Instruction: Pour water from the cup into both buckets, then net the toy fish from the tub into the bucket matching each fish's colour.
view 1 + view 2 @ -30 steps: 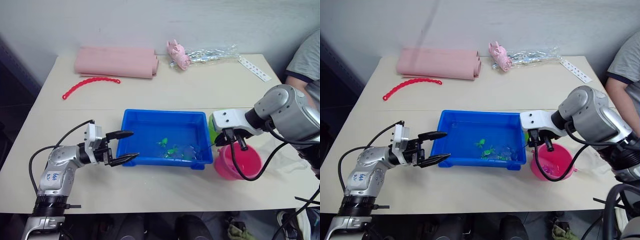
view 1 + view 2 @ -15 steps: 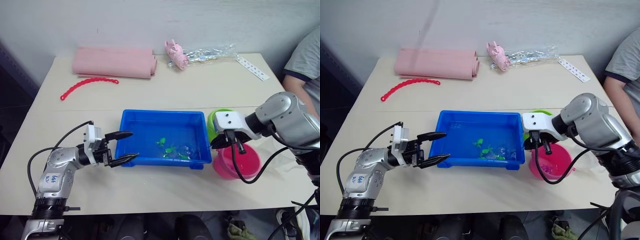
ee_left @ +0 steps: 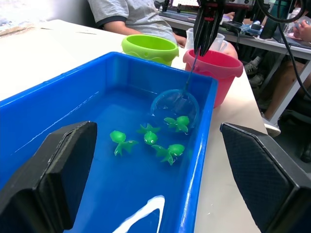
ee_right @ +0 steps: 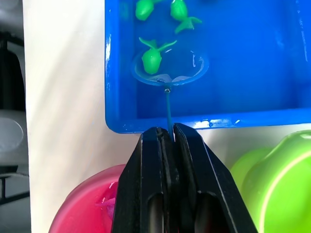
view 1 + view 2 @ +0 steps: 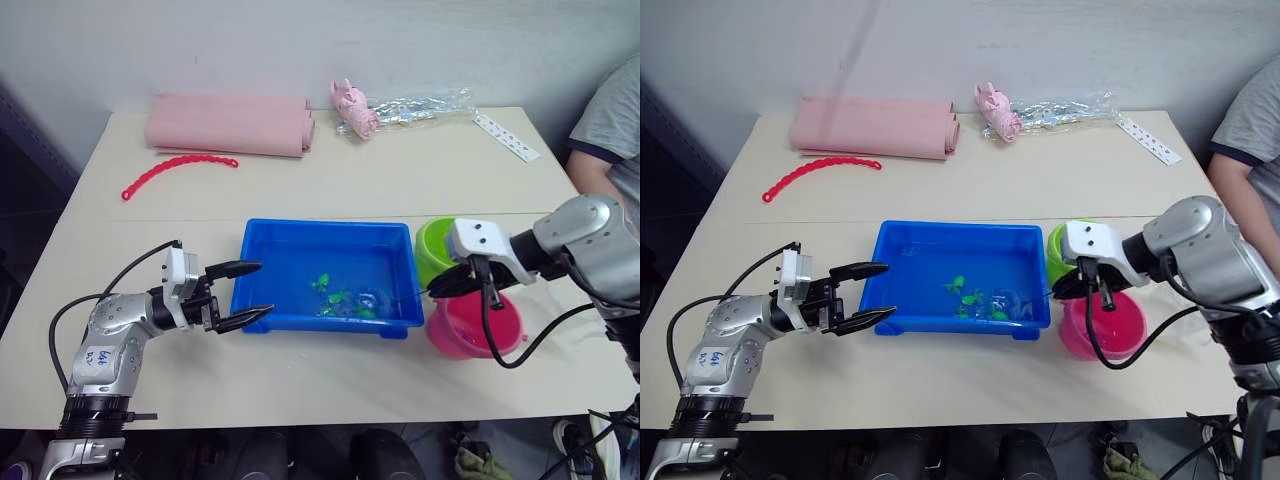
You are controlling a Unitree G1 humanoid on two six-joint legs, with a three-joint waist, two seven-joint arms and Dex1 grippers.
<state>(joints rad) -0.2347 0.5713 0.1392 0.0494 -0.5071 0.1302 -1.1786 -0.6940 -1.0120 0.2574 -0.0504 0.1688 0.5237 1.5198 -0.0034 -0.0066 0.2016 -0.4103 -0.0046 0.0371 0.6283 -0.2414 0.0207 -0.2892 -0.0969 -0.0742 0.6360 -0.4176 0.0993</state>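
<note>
The blue tub (image 5: 325, 227) sits mid-table, holding water and several green toy fish (image 5: 338, 298). My right gripper (image 5: 442, 289) is shut on the thin stick of the net. The net's blue hoop (image 4: 170, 68) lies in the water at the tub's right end, with one green fish (image 4: 151, 57) inside its ring. The lime green bucket (image 5: 438, 248) and the pink bucket (image 5: 480, 326) stand just right of the tub. The clear cup (image 3: 219, 41) peeks out behind the pink bucket. My left gripper (image 5: 262, 289) is open and holds nothing at the tub's left end.
A rolled pink cloth (image 5: 228, 123), a red bead chain (image 5: 180, 167), a pink toy (image 5: 355, 108) with a clear bag (image 5: 425, 104) and a white strip (image 5: 510, 137) lie along the far side. A person (image 5: 610, 110) sits at the right edge.
My right arm has turned a little, uncovering the green bucket, while the net's hoop stays in the tub's water. The left gripper has not moved.
</note>
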